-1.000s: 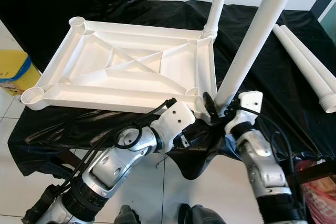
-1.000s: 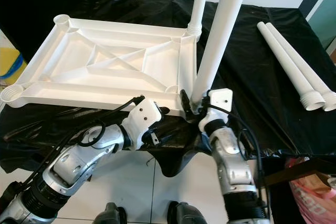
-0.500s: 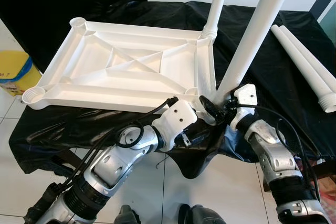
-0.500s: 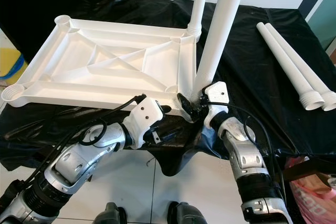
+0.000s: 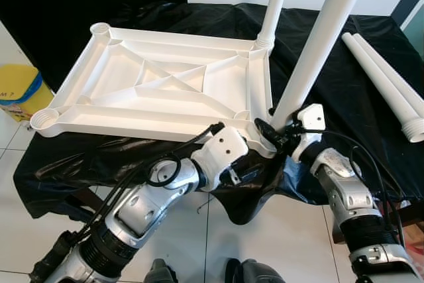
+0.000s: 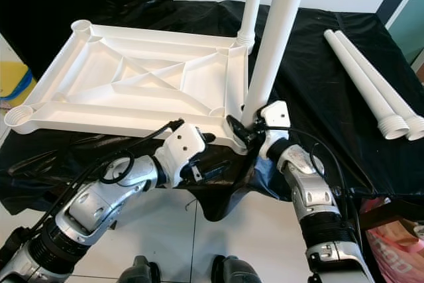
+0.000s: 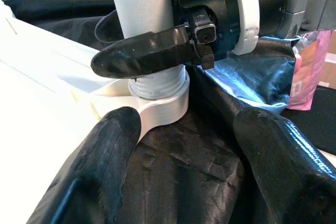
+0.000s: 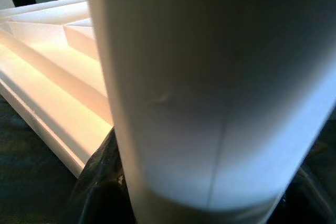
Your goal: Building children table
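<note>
Black plastic sheeting (image 5: 344,91) is spread over a low surface, with white tiled floor (image 5: 20,230) seen in front of it. On the sheeting an upside-down white children's tabletop (image 5: 165,84) is laid, ribbed underside up, with round corner sockets. Two white legs are already stood in sockets: a far leg (image 5: 275,1) at the far right corner and a near leg (image 5: 321,38) at the near right corner, both upright with a slight tilt. Two loose legs (image 5: 387,84) are left lying side by side on the sheeting, well apart to the right of the tabletop. The right gripper (image 5: 273,134) is closed on the base of the near leg just above its socket; in the left wrist view one black finger (image 7: 142,56) is seen pressed across the leg (image 7: 142,3) over the threaded collar and socket (image 7: 160,95). In the right wrist view the leg (image 8: 210,87) is seen very close, with the tabletop's rim (image 8: 47,114) beside it. The left gripper (image 5: 255,164) is held low at the tabletop's near edge, just beside that socket, its jaws spread apart with nothing between them; its fingers (image 7: 105,166) are seen resting over the sheeting. A yellow bin (image 5: 16,87) with a blue band is seen on the floor at the left, and a pink bag (image 6: 391,236) at the lower right.
</note>
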Tool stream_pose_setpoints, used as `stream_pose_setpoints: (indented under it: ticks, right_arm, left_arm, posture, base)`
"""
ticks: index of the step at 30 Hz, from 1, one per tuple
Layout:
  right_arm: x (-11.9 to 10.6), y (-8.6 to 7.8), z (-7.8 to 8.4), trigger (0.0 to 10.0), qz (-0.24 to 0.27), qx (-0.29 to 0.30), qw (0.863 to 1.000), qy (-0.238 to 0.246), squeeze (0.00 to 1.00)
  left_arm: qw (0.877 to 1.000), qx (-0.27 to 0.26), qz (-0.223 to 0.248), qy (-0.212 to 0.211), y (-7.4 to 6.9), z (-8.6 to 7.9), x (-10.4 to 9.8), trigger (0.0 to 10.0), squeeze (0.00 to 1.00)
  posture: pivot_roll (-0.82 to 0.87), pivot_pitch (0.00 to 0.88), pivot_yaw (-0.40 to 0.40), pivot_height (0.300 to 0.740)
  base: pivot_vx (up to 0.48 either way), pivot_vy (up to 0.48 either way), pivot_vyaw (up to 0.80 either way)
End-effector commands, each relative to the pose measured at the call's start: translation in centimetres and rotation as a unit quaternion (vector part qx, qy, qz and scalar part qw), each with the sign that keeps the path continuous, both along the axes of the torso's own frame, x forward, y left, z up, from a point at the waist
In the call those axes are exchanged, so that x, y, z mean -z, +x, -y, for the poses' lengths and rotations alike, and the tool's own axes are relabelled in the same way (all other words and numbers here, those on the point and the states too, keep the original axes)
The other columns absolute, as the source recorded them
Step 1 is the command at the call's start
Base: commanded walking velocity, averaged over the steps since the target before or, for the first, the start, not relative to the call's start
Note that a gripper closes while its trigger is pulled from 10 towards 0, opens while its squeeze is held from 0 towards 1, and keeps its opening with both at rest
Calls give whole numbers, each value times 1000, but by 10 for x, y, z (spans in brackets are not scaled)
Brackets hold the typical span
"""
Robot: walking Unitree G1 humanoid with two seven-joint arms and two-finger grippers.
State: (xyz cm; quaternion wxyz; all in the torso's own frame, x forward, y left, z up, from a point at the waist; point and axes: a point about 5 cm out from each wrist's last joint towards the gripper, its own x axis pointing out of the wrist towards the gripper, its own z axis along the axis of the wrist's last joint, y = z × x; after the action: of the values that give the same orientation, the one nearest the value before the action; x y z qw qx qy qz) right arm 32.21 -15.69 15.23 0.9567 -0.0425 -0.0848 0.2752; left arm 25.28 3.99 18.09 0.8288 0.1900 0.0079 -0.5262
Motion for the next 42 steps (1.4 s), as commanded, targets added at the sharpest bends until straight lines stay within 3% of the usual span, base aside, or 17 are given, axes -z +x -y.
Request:
stream_pose_setpoints:
  ticks: [1, 8, 9, 10, 11, 13, 14, 15, 16, 17, 20, 33, 34, 35, 42]
  right_arm:
    - [20, -4, 2, 10000, -48, 39, 998, 14, 0]
    - [23, -4, 2, 10000, -51, 71, 996, 21, 0]
    - [25, -5, 1, 10000, -53, 102, 993, 37, 0]
    - [28, -7, 0, 10000, -62, 156, 984, 67, 0]
    - [28, -7, 0, 10000, -62, 156, 984, 67, 0]
    - [35, -11, -1, 10000, -72, 254, 961, 82, 0]
    - [35, -11, -1, 10000, -72, 254, 961, 82, 0]
    - [38, -14, -5, 10000, -70, 293, 949, 92, 0]
    - [38, -14, -5, 10000, -70, 293, 949, 92, 0]
    - [41, -18, -11, 10000, -74, 317, 939, 107, 0]
    - [41, -20, -24, 10000, -78, 317, 937, 126, 0]
    - [30, -20, -20, 10000, -51, 311, 939, 139, 0]
    - [28, -21, -22, 10000, -45, 306, 941, 137, 106]
    - [27, -22, -22, 10000, -37, 299, 944, 134, 1000]
    - [24, -25, -17, 10000, -20, 254, 959, 120, 1000]
  left_arm:
    - [999, 40, -12, 11, -5, 3, 3, 10000, 0]
    - [999, 40, -13, 12, -6, 3, 3, 10000, 0]
    - [999, 39, -13, 11, -6, 3, 4, 10000, 0]
    - [999, 38, -14, 10, -6, 3, 4, 10000, 0]
    - [999, 38, -14, 10, -6, 3, 4, 10000, 0]
    - [999, 37, -16, 8, -7, 3, 4, 10000, 0]
    - [999, 37, -16, 8, -7, 3, 4, 10000, 0]
    - [999, 37, -18, 8, -8, 3, 5, 10000, 0]
    - [999, 37, -18, 8, -8, 3, 5, 10000, 0]
    - [999, 37, -19, 7, -8, 4, 5, 10000, 0]
    - [999, 38, -20, 7, -9, 4, 5, 10000, 0]
    - [999, 42, -22, 13, -8, 2, 7, 10000, 0]
    - [999, 40, -19, 14, -7, 2, 6, 10000, 0]
    - [999, 37, -16, 14, -4, 1, 5, 10000, 0]
    - [999, 32, -10, 12, 3, 1, 4, 10000, 0]
  posture:
    - [25, 139, -64, 740]
    - [22, 144, -63, 740]
    - [22, 144, -63, 740]
    - [20, 154, -70, 740]
    - [20, 154, -70, 740]
    - [20, 156, -72, 740]
    - [20, 156, -72, 740]
    - [17, 158, -70, 740]
    - [17, 158, -70, 740]
    - [16, 162, -68, 740]
    - [16, 166, -67, 740]
    - [12, 156, -56, 740]
    - [13, 145, -56, 740]
    - [13, 128, -55, 740]
    - [9, 99, -48, 740]
  base:
    - [0, 0, 0]
    - [0, 0, 0]
    - [0, 0, 0]
    - [0, 0, 0]
    - [0, 0, 0]
    - [0, 0, 0]
    - [0, 0, 0]
    - [0, 0, 0]
    - [0, 0, 0]
    - [0, 0, 0]
    - [0, 0, 0]
    - [0, 0, 0]
    - [0, 0, 0]
    - [0, 0, 0]
    - [0, 0, 0]
